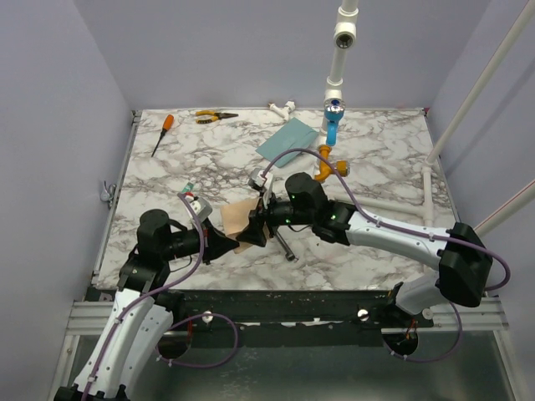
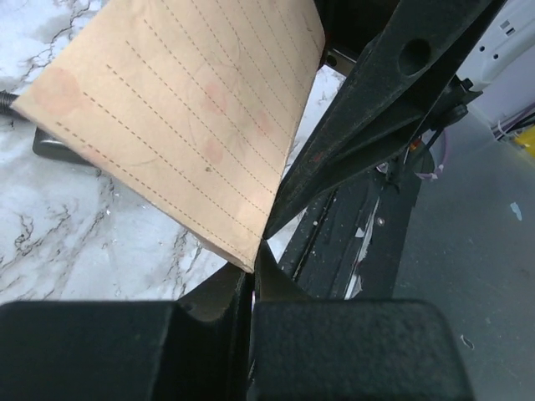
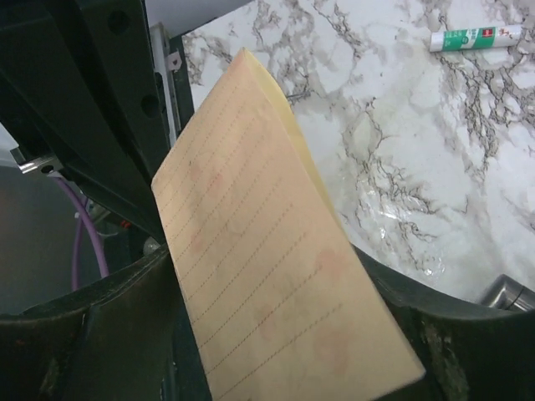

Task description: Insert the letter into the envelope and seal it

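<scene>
As the task stood: early; the small tan lined paper letter (image 1: 236, 221) was not in the flat teal paper envelope (image 1: 288, 142), and nothing was sealed.
Letter: it was lifted over the white marble table (image 1: 376, 159), between both arms.
Left gripper (image 2: 253, 259): closed on one corner of the letter.
Right gripper (image 1: 261, 224): its jaws stood apart around the letter's other end, seemingly not pinching it.
Envelope: it lay flat on the far side, well apart from the letter; nothing was seen inside.
Left to do: insert the letter, close the flap, seal.
</scene>
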Controlling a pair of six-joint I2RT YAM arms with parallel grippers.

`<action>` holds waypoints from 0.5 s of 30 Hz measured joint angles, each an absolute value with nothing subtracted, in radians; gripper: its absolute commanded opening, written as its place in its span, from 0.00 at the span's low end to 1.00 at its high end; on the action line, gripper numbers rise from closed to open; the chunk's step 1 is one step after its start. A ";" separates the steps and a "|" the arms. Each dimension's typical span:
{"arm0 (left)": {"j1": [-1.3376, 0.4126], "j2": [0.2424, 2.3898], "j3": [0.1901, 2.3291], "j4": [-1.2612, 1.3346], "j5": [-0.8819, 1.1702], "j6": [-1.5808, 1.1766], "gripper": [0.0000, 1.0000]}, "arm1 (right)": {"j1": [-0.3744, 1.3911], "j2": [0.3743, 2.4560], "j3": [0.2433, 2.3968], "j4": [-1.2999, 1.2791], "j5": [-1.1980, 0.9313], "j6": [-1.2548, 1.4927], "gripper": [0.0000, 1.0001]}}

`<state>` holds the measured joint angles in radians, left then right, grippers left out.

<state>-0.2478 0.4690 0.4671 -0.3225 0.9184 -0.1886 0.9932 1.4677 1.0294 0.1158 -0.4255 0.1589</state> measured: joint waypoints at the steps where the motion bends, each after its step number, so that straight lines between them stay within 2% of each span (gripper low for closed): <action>1: -0.248 0.470 0.467 -0.323 0.921 -0.181 0.00 | 0.993 1.466 1.029 0.103 -0.421 0.151 0.76; 2: -0.248 0.471 0.467 -0.323 0.923 -0.178 0.00 | 0.994 1.463 1.029 0.094 -0.414 0.141 0.82; 3: -0.248 0.473 0.467 -0.323 0.924 -0.174 0.00 | 0.994 1.459 1.030 0.083 -0.406 0.132 0.83; 15: -0.248 0.489 0.467 -0.323 0.925 -0.166 0.00 | 0.994 1.375 1.062 -0.036 -0.374 -0.003 0.85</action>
<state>-0.2478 0.4889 0.4675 -0.3225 0.9245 -0.1661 0.9939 1.3746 1.0618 -0.0360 -0.3744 -0.0029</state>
